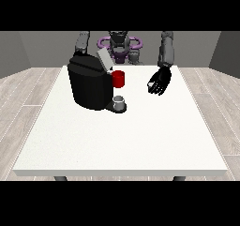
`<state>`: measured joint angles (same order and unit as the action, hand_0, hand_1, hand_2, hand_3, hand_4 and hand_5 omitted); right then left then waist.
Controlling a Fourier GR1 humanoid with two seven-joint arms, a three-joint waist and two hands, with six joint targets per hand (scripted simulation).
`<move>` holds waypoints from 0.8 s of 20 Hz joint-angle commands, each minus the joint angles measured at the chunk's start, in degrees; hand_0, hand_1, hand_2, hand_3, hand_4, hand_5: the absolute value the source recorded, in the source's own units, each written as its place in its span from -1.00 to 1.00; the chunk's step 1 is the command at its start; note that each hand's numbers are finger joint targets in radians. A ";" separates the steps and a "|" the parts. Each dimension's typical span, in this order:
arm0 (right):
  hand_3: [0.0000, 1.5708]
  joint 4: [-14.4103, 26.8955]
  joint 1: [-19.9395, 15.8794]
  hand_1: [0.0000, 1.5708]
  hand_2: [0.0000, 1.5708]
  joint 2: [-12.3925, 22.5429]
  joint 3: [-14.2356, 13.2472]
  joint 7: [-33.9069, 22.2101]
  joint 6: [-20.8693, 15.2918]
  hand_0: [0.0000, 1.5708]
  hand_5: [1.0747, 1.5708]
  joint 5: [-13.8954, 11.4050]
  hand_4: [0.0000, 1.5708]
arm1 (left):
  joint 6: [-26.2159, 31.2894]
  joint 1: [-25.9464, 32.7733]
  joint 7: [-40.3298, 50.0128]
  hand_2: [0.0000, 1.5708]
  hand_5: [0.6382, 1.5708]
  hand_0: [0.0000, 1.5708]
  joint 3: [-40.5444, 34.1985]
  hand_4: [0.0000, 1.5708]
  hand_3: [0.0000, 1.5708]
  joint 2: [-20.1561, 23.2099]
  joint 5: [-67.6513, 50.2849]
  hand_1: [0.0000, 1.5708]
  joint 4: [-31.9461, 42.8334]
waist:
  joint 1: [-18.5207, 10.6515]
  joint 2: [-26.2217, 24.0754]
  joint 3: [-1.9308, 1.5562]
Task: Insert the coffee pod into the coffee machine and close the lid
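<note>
Front view | hand at the view's right [159, 82]: fingers open beside small pale coffee pod [150, 85], which rests on table [117, 140] | coffee machine [89, 82]: lid [104, 59] raised | advice: carry pod level to the open top, seat squarely, then lower lid | other hand: hidden behind machine.

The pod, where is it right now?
In the front view the pod sits by the open hand at the view's right, on the table, right of the red cup and the coffee machine.
</note>
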<state>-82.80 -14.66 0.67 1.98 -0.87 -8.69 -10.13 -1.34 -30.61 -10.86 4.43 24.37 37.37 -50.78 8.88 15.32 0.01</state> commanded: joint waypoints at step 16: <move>-1.00 10.02 0.22 -1.00 -1.00 0.02 -2.03 4.35 1.38 -1.00 1.00 2.66 -1.00 | 3.62 -6.83 -0.62 0.53 1.00 0.43 2.85 -0.50 0.39 -1.48 12.16 0.43 11.35 | -0.41 -4.02 -0.01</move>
<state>-74.52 -15.58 1.22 0.42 1.93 -7.39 -8.13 2.23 -35.86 -10.45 8.13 23.35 48.47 -41.06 8.33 12.28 -0.06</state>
